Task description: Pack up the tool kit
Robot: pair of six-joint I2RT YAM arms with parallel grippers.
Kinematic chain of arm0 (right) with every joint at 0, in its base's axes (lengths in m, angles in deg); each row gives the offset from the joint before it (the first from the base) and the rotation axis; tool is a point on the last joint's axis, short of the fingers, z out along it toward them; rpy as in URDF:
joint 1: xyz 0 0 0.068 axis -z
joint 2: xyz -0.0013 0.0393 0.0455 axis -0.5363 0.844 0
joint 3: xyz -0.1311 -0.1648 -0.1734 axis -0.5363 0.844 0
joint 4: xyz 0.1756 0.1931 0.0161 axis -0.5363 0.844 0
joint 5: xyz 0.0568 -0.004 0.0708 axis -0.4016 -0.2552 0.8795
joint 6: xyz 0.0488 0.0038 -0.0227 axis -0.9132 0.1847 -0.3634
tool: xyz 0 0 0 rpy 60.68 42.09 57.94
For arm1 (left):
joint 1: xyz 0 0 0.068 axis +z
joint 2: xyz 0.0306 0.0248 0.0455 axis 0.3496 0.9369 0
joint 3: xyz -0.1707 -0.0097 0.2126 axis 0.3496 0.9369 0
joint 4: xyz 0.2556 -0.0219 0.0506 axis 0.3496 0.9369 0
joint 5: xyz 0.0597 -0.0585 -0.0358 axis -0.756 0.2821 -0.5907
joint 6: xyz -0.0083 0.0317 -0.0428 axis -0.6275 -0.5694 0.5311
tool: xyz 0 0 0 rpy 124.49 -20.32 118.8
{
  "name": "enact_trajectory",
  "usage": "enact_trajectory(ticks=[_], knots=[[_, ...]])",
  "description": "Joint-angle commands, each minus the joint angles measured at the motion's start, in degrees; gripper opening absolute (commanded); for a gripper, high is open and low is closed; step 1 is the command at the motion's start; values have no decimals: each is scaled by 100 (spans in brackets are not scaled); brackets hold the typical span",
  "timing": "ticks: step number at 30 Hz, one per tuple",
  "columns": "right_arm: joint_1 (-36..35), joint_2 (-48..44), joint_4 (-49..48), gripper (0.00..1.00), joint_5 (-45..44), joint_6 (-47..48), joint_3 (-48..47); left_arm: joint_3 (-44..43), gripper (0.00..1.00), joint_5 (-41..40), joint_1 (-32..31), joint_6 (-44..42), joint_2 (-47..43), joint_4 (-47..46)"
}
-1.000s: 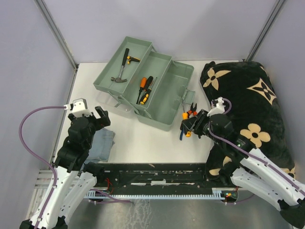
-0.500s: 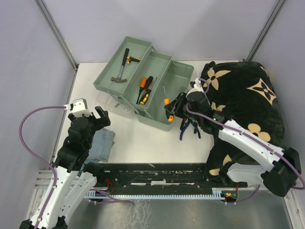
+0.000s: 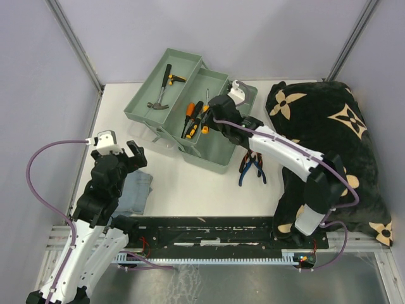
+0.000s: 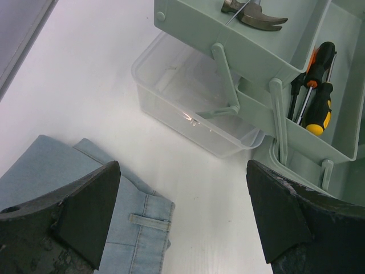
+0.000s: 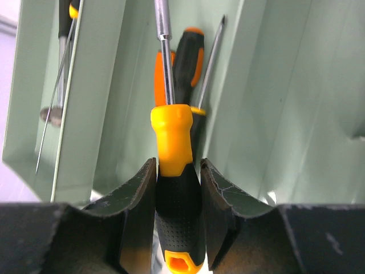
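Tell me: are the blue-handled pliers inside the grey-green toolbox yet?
No, the blue-handled pliers lie on the white table beside the grey-green toolbox.

Right wrist view: yellow-and-black-handled screwdriver (image 5: 171,142) shaft ran off the top edge, tip unseen. Left wrist view: steel hammer (image 4: 254,14) was cropped at top, most of handle out of frame; folded pale-blue denim cloth (image 4: 45,162) sat partly behind left gripper (image 4: 182,171) finger.

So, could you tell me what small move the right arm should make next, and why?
Probably lower slightly and open the right gripper: it clamps the yellow-and-black screwdriver just above the toolbox's middle tray, where the other screwdrivers already lie, its shaft roughly in line with them.
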Motion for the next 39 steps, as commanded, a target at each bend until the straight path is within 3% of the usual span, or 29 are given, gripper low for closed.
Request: enact_trajectory(ticks=[1,5,9,13,19,26,30,39], knots=[[-30,685,99,3,-570,-51,-1112,37,97,31,35,104,35,-290],[-29,1303,488,6,-764,10,-1920,38,97,45,37,102,32,-303],[-29,1545,606,8,-1402,-162,-2128,39,97,74,45,93,45,-316],[-25,1962,921,14,-1506,-157,-2620,39,97,103,54,93,41,-327],[-7,2352,1316,49,-1159,-35,-3309,45,97,107,54,93,41,-323],[5,1581,1064,63,-1428,86,-2516,43,97,120,56,93,53,-320],[6,899,234,63,-961,398,-1690,48,97,114,59,85,55,-318],[19,-656,-533,62,34,728,299,39,97,146,63,90,35,-315]])
